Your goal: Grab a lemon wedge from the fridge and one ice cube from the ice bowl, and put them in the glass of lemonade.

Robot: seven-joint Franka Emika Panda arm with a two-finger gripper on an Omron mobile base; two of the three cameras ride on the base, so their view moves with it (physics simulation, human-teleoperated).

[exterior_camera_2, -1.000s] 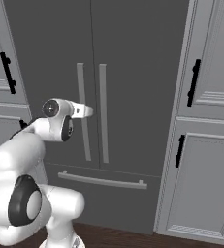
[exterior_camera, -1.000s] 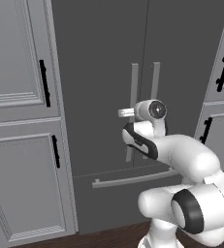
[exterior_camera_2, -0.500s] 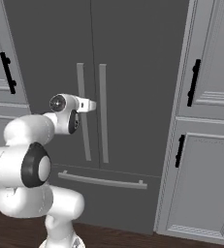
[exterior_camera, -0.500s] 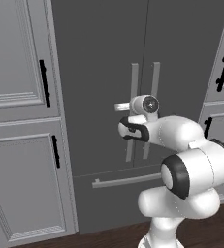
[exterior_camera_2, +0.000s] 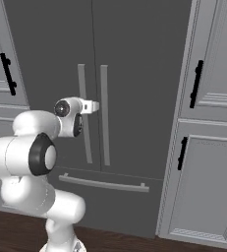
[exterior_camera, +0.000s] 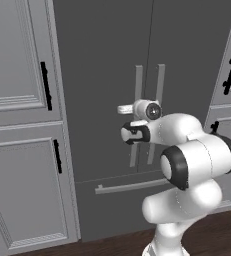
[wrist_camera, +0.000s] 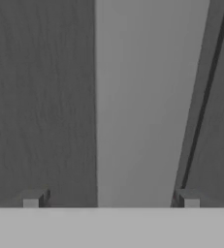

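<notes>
The tall dark grey fridge (exterior_camera: 107,75) stands closed. The 2-finger gripper (wrist_camera: 111,201) is spread open, empty, straddling the pale grey bar handle (wrist_camera: 140,101). Recommended: advance squarely, centre the bar, clamp, then pull.

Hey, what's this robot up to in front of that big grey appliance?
The white arm is reaching for the fridge, whose doors are shut. Its gripper is open, and in the hand view the left door's pale bar handle stands between the two fingertips, not yet clamped. It looks set to grasp that handle and pull the door open, probably to get at the lemon wedge inside.
</notes>
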